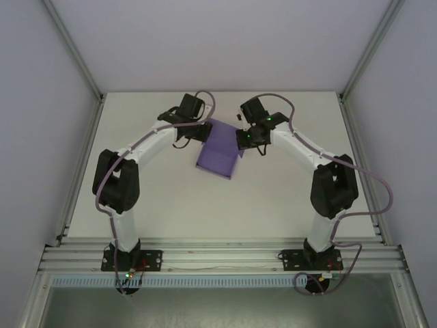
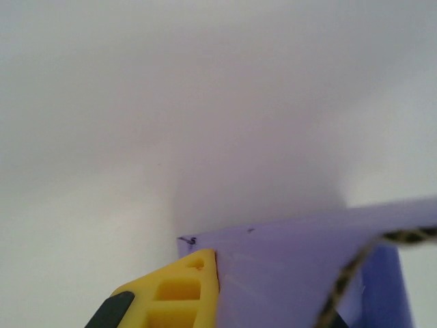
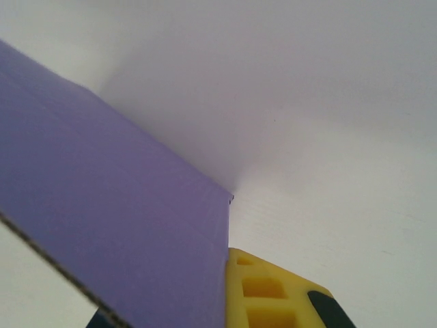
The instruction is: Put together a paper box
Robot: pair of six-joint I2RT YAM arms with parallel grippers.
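Left gripper (image 1: 202,131) is pinched on the 10 o'clock edge of the purple paper box (image 1: 220,157) and the right gripper (image 1: 246,139) is clamped on its 2 o'clock edge, the box lying between them, slightly toward 12 o'clock of the white table's (image 1: 287,205) centre.

Left pincer (image 1: 203,130), right pincer (image 1: 244,139): both clamped.
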